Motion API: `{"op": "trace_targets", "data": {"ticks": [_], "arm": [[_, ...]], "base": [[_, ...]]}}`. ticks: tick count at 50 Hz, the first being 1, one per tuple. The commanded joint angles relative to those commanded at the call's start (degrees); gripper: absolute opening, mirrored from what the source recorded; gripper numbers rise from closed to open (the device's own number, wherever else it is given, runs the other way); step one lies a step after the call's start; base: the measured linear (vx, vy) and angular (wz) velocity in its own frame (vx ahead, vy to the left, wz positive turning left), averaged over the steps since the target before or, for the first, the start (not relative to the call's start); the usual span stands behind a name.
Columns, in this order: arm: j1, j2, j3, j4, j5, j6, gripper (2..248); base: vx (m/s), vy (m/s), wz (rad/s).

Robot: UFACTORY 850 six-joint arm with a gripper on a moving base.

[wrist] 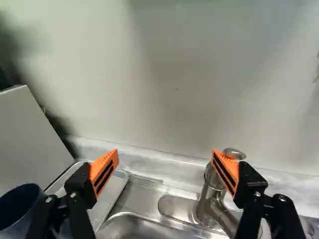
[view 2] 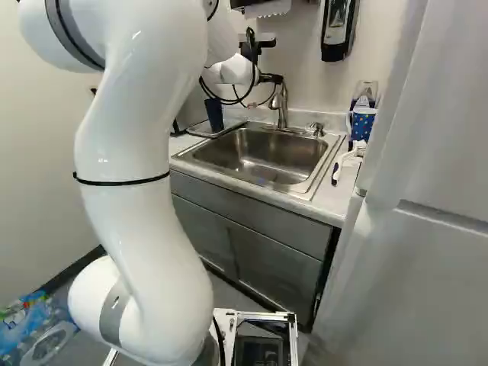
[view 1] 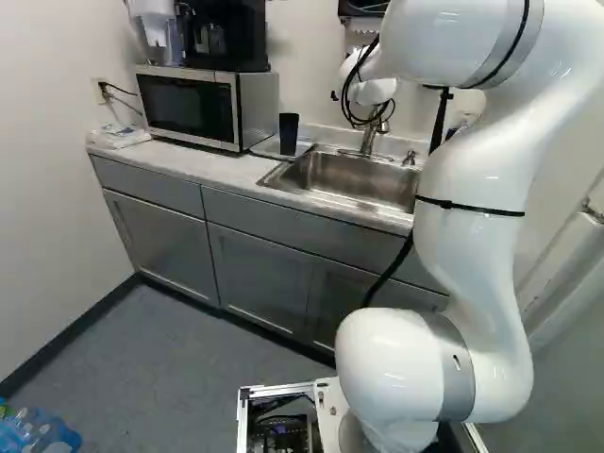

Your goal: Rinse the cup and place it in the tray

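Gripper [view 2: 268, 78] open, nothing btwn fingers, pads [wrist: 103, 172] wide apart, facing wall [wrist: 189, 89]. Dark blue cup [view 1: 289, 133] upright on tray [wrist: 110, 196], L of gripper & lower, mouth up. Obstacles: faucet [view 2: 281, 107] close by R finger, overlaps it in wrist view; contact w/ finger can't be told. Sink [view 2: 252, 164] below gripper. Microwave [view 1: 193, 106] farther L, past cup, w/ black appliance [view 1: 222, 38] on top; clear pitcher [view 1: 159, 33] next to that. Sm. pump [view 2: 317, 129] R of faucet, at sink's back edge. Farther R of gripper: polka-dot cup [view 2: 361, 126], white-handled brush [view 2: 347, 158] in front of it, then tall white door [view 2: 427, 259]. Black/clear wall dispenser [view 2: 337, 30] above & R; 2nd unit [view 1: 363, 8] on wall, above gripper. Black cables [view 2: 250, 72] loop by arm end, near faucet. Well below & L, on floor: bottle pack [view 2: 34, 328], coloured label, print too sm. to read.
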State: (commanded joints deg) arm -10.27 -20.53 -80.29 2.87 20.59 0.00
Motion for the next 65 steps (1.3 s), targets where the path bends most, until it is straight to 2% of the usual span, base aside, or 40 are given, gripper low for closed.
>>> {"op": "trace_targets", "data": {"ticks": [7,22,47,65], "arm": [[0.0,-0.1,-0.1,0.1,1.7,0.0,247],[0.0,0.5,0.6,0.1,1.8,0.0,247],[0.4,7.8,8.9,0.1,1.8,0.0,247],[-0.7,12.8,14.4,0.1,1.8,0.0,247]], "base": [[0.0,0.0,0.0],[0.0,0.0,0.0],[0.0,0.0,0.0],[0.0,0.0,0.0]]}}
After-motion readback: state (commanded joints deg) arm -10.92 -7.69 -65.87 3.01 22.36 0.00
